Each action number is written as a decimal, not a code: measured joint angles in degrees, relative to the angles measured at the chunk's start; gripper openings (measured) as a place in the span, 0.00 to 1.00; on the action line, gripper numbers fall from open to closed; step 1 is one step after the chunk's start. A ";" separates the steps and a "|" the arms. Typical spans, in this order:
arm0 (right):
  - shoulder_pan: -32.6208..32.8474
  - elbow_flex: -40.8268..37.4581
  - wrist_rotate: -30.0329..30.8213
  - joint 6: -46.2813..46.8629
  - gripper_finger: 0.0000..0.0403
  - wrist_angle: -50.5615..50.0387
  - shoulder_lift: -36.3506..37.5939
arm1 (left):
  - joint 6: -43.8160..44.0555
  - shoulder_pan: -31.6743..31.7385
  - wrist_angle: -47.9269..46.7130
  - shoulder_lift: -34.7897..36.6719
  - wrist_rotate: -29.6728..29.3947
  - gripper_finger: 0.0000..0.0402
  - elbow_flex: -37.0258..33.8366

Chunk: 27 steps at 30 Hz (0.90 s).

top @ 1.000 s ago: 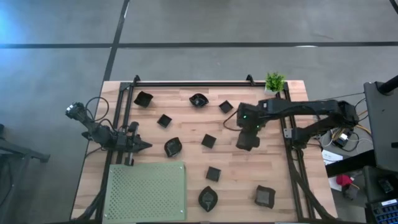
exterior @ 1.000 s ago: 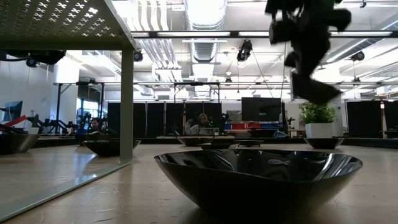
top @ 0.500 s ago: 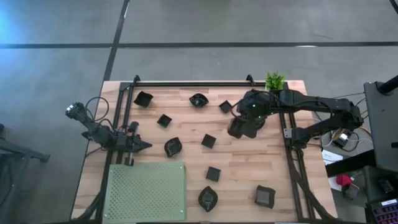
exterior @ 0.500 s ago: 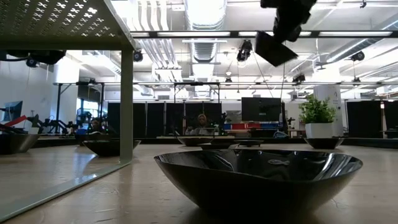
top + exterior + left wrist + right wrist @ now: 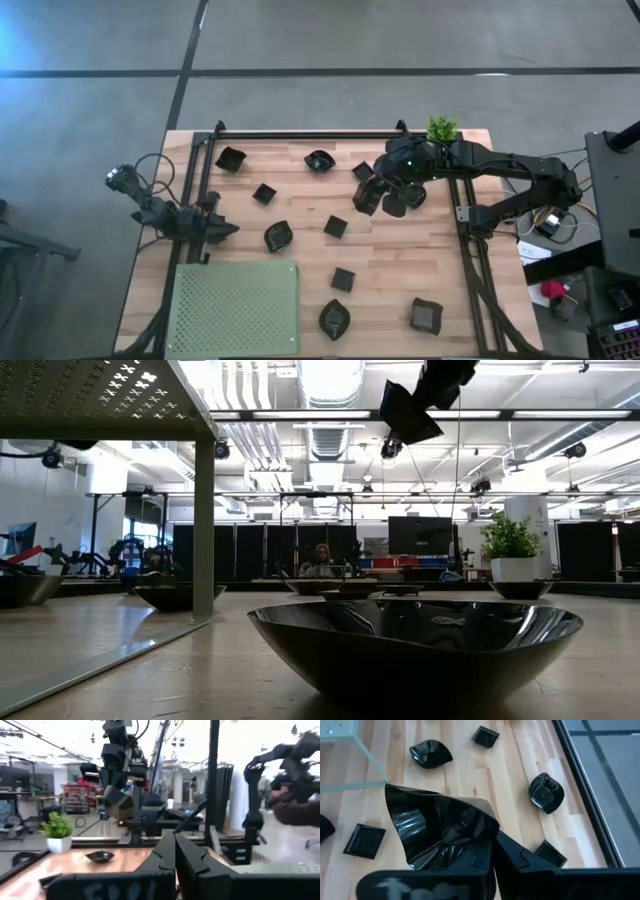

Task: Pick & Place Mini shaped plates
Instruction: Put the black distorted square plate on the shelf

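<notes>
The right gripper (image 5: 372, 197) hangs above the counter (image 5: 300, 245) toward its far right corner, near the potted plant (image 5: 441, 130), its fingers (image 5: 517, 857) clamped on the rim of a black square plate (image 5: 440, 832) lifted clear of the wood. Other small black plates (image 5: 278, 236) lie scattered over the counter. The left gripper (image 5: 225, 229) rises at the left edge beside the green raised rack, fingers pressed together on nothing.

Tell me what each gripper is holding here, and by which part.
The right gripper is shut on the rim of a glossy black angular mini plate, lifted above the table. The left gripper is shut and holds nothing.
</notes>
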<state>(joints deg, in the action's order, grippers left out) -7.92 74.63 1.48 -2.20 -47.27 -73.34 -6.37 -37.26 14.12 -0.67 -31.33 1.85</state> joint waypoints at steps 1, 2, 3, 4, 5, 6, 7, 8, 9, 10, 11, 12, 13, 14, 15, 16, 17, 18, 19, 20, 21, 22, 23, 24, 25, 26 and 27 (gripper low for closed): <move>0.00 0.00 0.01 -0.26 0.02 0.27 0.00 | -0.78 0.00 -0.09 -0.45 -1.32 0.00 0.94; 0.00 0.00 -0.01 -0.69 0.02 0.36 0.00 | -1.65 0.00 -0.06 -1.04 -2.25 0.00 2.00; 0.00 0.00 -0.01 -1.00 0.02 0.36 0.00 | -2.61 0.00 -0.14 -1.81 -3.52 0.00 3.30; 0.00 0.00 -0.02 -1.21 0.02 0.45 0.00 | -3.31 0.02 -0.24 -2.72 -4.61 0.00 4.61; 0.00 0.00 -0.01 -1.22 0.02 0.80 0.00 | -3.91 0.02 -0.69 -3.93 -5.42 0.00 5.85; 0.00 0.00 -0.01 -1.28 0.02 1.41 0.00 | -4.35 0.01 -1.65 -5.27 -6.16 0.00 7.11; 0.00 0.00 -0.03 -1.41 0.02 2.06 0.00 | -4.75 0.01 -2.25 -6.74 -7.11 0.00 8.49; 0.00 0.00 -0.01 -1.47 0.02 2.78 0.00 | -5.06 0.00 -2.40 -8.42 -8.07 0.00 10.14; 0.00 0.00 -0.02 -1.49 0.02 3.59 0.00 | -5.16 0.00 -2.57 -10.09 -9.20 0.00 11.84; 0.00 0.00 -0.01 -1.47 0.02 4.40 0.00 | -5.18 0.01 -3.01 -11.76 -10.47 0.00 13.34; 0.00 0.00 -0.01 -1.42 0.02 5.24 0.00 | -5.19 0.02 -3.84 -13.80 -11.53 0.00 14.92; 0.00 0.00 -0.01 -1.40 0.02 6.16 0.00 | -5.23 0.00 -4.79 -16.01 -12.45 0.00 16.54; 0.00 0.00 -0.01 -1.39 0.02 7.01 0.00 | -5.23 0.00 -5.88 -18.28 -13.47 0.00 18.16; 0.00 0.00 0.03 -1.13 0.02 7.85 0.00 | -5.31 0.00 -6.86 -20.61 -14.50 0.00 19.88; 0.00 0.00 0.04 -0.73 0.02 8.68 0.00 | -5.32 0.00 -7.52 -22.98 -15.82 0.00 21.76; 0.00 0.00 0.05 -0.19 0.02 9.59 0.00 | -5.40 0.00 -7.87 -25.35 -17.63 0.00 23.57; 0.00 0.00 0.06 0.04 0.02 10.67 0.00 | -5.66 0.00 -8.44 -27.75 -19.62 0.00 25.30; 0.00 0.00 0.06 0.07 0.02 12.00 0.00 | -5.80 0.01 -9.07 -30.35 -21.73 0.00 27.18; 0.00 0.00 0.17 0.08 0.02 13.48 0.00 | -5.92 0.04 -9.62 -32.86 -23.72 0.00 28.99; 0.01 -0.04 0.72 0.26 0.02 15.29 0.00 | -5.95 0.07 -10.17 -35.12 -25.44 0.00 30.81; 0.04 -0.12 1.93 0.54 0.02 17.34 0.00 | -6.03 0.09 -10.96 -37.61 -27.15 0.00 32.87; 0.04 -0.20 3.72 0.59 0.02 19.21 0.00 | -5.98 0.08 -11.76 -39.85 -28.51 0.00 34.78; 0.04 -0.27 5.67 0.64 0.02 20.92 0.00 | -5.97 0.07 -12.52 -41.99 -29.69 0.00 36.65; 0.04 -0.38 7.87 0.76 0.02 22.49 0.00 | -5.99 0.07 -13.13 -44.06 -30.74 0.00 38.52; 0.04 -0.48 9.97 1.13 0.02 23.93 0.00 | -6.02 0.07 -13.61 -45.96 -31.60 0.00 40.27; 0.03 -0.59 12.11 1.64 0.02 25.07 0.00 | -6.09 0.09 -13.85 -47.83 -32.66 0.00 41.88; 0.02 -0.68 14.03 2.06 0.02 26.25 -0.27 | -6.72 0.09 -14.13 -49.74 -33.49 0.00 43.22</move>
<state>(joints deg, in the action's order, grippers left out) -7.90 73.95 15.52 -0.14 -21.02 -73.61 -13.09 -37.17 -0.02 -50.42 -64.82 45.07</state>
